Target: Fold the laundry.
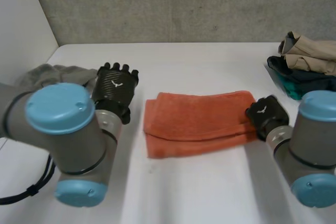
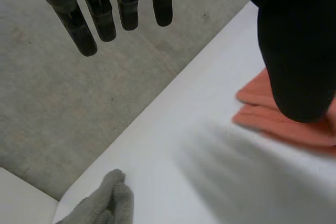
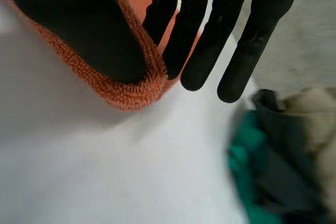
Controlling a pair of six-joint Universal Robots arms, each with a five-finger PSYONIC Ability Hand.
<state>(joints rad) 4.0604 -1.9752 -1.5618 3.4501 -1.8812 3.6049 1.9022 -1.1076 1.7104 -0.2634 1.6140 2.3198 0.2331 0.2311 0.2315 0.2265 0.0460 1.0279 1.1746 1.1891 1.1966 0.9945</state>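
The white counter (image 1: 199,187) carries everything loose, in heaps rather than bins. The orange towel (image 1: 199,121) lies folded mid-counter, with a heap of clothes (image 1: 307,61) near its right end and a grey cloth (image 1: 52,74) well off to my left. My right hand (image 1: 266,113) pinches the towel's right edge between thumb and straight fingers. It's a thin hold, and I judge the layers could slip apart or drag. My left hand (image 1: 116,85) hovers, fingers straight, holding nothing.

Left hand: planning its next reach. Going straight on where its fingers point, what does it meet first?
Probably nothing nearby: bare table ahead of the left hand, then wall; orange towel and grey cloth lie aside.
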